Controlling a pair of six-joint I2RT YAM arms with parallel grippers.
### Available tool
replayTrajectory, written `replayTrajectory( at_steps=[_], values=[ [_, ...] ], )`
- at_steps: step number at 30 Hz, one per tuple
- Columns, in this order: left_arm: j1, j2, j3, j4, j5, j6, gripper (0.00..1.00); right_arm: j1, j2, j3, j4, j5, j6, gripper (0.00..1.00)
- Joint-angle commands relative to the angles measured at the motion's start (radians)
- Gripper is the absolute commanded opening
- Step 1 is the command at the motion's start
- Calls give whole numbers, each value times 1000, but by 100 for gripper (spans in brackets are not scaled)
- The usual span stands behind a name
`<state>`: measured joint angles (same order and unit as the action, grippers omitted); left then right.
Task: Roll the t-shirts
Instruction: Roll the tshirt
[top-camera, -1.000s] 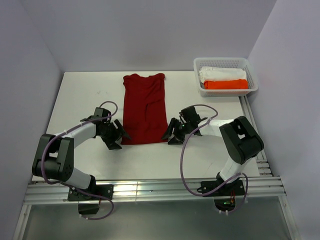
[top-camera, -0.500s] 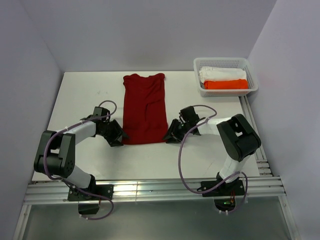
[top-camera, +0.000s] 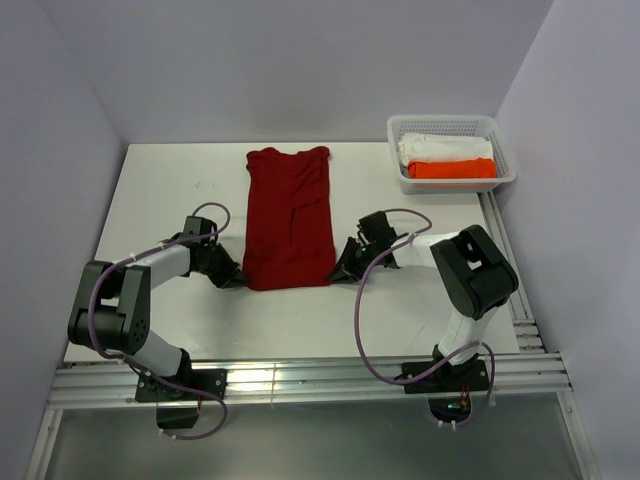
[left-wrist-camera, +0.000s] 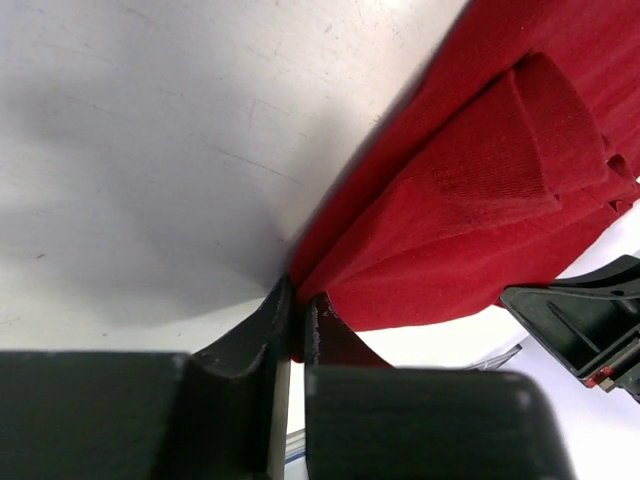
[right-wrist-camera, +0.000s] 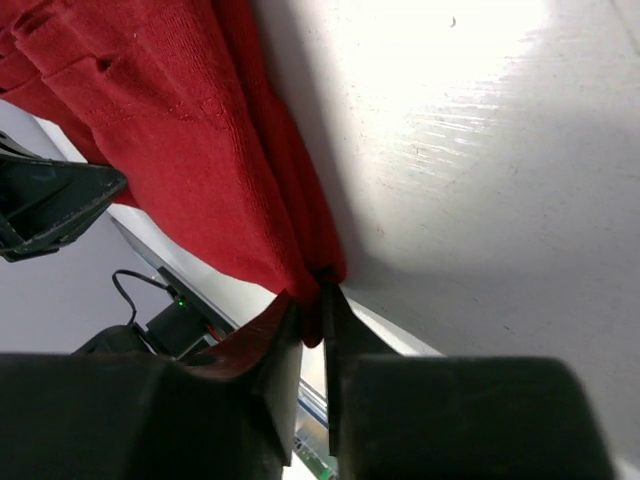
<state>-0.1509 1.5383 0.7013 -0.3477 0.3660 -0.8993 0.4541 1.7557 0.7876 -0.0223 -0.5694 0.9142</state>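
Observation:
A dark red t-shirt (top-camera: 290, 215) lies folded into a long strip on the white table (top-camera: 160, 190), collar at the far end. My left gripper (top-camera: 238, 279) is shut on the strip's near left corner; the wrist view shows red t-shirt cloth (left-wrist-camera: 470, 190) pinched between its fingers (left-wrist-camera: 262, 320). My right gripper (top-camera: 340, 272) is shut on the near right corner, with the red t-shirt cloth (right-wrist-camera: 210, 150) caught between its fingers (right-wrist-camera: 345, 330). A white t-shirt (top-camera: 445, 147) and an orange t-shirt (top-camera: 452, 168) lie rolled in the basket (top-camera: 503, 176).
The white mesh basket stands at the table's far right corner. Grey walls close in the table on the left, back and right. An aluminium rail (top-camera: 300, 380) runs along the near edge by the arm bases. Purple cables loop off both arms.
Both grippers stayed at the near corners of the red t-shirt and went from open to shut on the cloth.

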Motion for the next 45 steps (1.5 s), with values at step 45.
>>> replayTrajectory(
  at_steps=[45],
  values=[
    [-38,-99,145,-389,50,-201,0,-11,-41,387,-682,22,-284,0]
  ],
)
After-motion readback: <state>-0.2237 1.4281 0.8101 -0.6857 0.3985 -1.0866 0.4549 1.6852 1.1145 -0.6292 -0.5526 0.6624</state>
